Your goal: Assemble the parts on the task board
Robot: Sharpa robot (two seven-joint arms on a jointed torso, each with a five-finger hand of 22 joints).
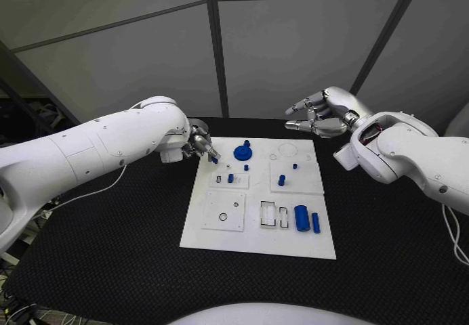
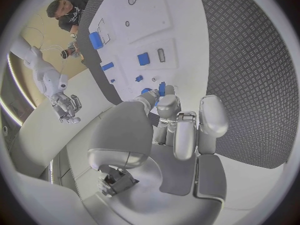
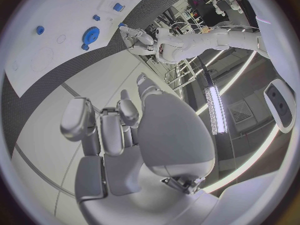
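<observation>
The white task board (image 1: 221, 233) lies in the middle of the black table. On it are a blue gear (image 1: 243, 150), small blue pegs (image 1: 281, 180) and a blue cylinder (image 1: 302, 218). My left hand (image 1: 202, 147) hovers at the board's far left corner. It pinches a small blue part (image 1: 213, 160) between thumb and fingertip, seen in the left wrist view as the blue part (image 2: 161, 88) just beyond the left hand (image 2: 181, 130). My right hand (image 1: 320, 114) is raised beyond the board's far right corner, fingers curled in around nothing. The right wrist view shows this right hand (image 3: 119, 130) and the gear (image 3: 91, 35).
The board carries raised white plates with sockets, one with a round hole (image 1: 223, 217) and one with rectangular slots (image 1: 274, 214). A second slim blue piece (image 1: 316, 223) lies beside the cylinder. Black table mat (image 1: 117, 237) surrounds the board on all sides.
</observation>
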